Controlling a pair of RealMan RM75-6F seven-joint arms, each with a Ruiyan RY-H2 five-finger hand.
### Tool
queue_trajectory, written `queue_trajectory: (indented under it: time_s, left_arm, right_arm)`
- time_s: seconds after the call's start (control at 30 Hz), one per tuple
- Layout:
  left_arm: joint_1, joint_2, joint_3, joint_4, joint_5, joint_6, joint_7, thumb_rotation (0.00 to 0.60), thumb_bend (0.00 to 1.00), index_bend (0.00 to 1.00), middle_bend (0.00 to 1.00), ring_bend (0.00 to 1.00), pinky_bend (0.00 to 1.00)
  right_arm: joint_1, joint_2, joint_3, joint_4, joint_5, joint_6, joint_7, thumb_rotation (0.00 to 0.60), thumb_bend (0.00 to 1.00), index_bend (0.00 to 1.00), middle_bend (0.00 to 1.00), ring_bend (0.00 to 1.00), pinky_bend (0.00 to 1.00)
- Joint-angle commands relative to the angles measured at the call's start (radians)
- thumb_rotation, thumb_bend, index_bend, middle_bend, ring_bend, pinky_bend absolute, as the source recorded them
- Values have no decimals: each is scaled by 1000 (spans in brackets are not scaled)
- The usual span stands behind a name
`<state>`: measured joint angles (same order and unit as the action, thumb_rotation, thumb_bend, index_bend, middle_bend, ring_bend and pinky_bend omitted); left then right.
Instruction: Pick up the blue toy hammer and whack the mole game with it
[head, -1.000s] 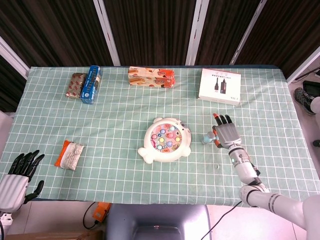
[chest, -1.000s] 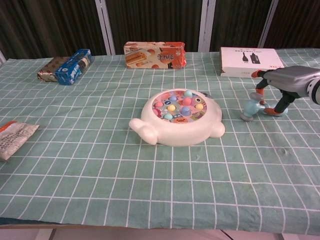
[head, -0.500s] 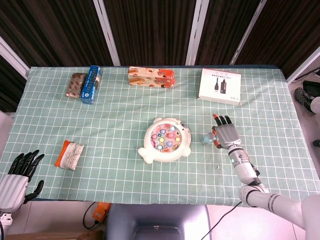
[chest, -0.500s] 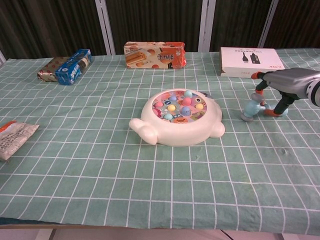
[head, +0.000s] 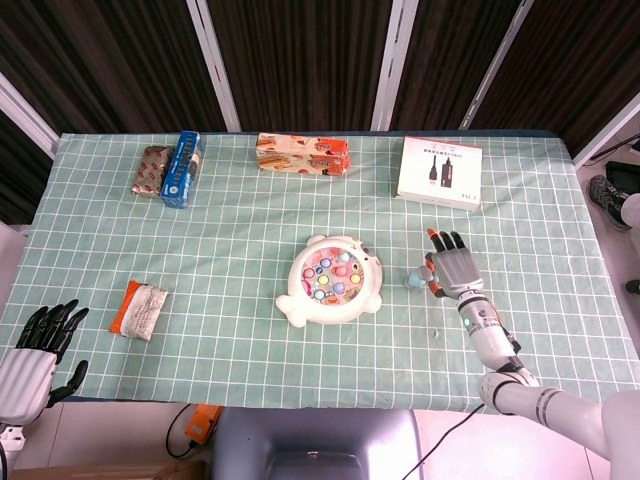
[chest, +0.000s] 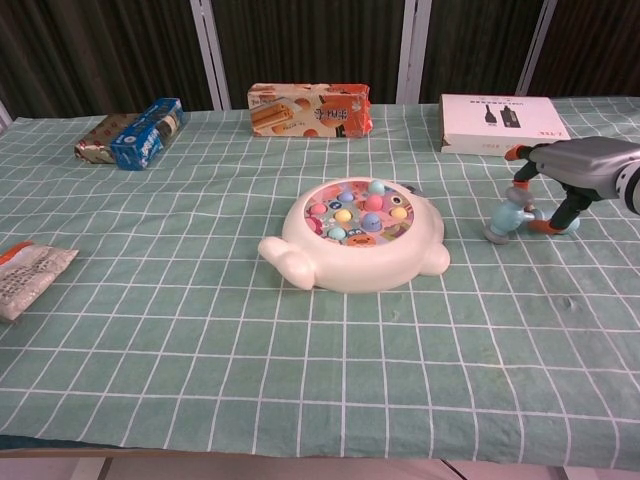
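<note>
Barely anything moved in the last second: right hand (chest: 572, 180) still draped over the hammer (chest: 507, 217) at the game's (chest: 353, 236) 3 o'clock, fingers around it, not lifted yet. Left hand (head: 30, 350) idle, open.

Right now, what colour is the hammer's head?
Light blue. The blue toy hammer shows best in the chest view, under the right hand.
</note>
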<state>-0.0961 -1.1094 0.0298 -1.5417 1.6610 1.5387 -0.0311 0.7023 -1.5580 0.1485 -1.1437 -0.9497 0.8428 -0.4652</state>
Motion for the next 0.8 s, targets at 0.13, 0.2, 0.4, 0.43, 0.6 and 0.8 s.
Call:
queue_trajectory:
  time_s: [0.13, 0.2, 0.4, 0.43, 0.6, 0.8]
  left_arm:
    - [0, 0, 1, 0, 2, 0, 1, 600, 420, 0, 0, 0, 0]
    - [0, 0, 1, 0, 3, 0, 1, 600, 420, 0, 0, 0, 0]
    - [0, -1, 1, 0, 2, 0, 0, 600, 419, 0, 0, 0, 0]
    - [0, 0, 1, 0, 2, 0, 0, 600, 420, 0, 0, 0, 0]
    - [0, -1, 2, 0, 3, 0, 0, 600, 419, 0, 0, 0, 0]
    - [0, -1, 2, 0, 3, -1, 0, 600, 419, 0, 0, 0, 0]
  right_arm:
    - [-1, -4, -1, 4, 0, 5, -2, 600, 506, 715, 263, 112, 120]
    - [-1, -7, 0, 7, -1, 7, -3, 600, 511, 731, 294, 162, 150]
    - [-1, -13, -1, 14, -2, 12, -8, 600, 524, 781, 395, 331, 282]
    - [-2, -14, -1, 15, -3, 14, -9, 600, 525, 787, 407, 344, 289]
    - [-2, -15, -1, 16, -5, 16, -10, 600, 528, 808, 466, 382, 291]
    - [-6, -21, -2, 23, -13, 25, -7, 600, 529, 824, 538, 426, 293]
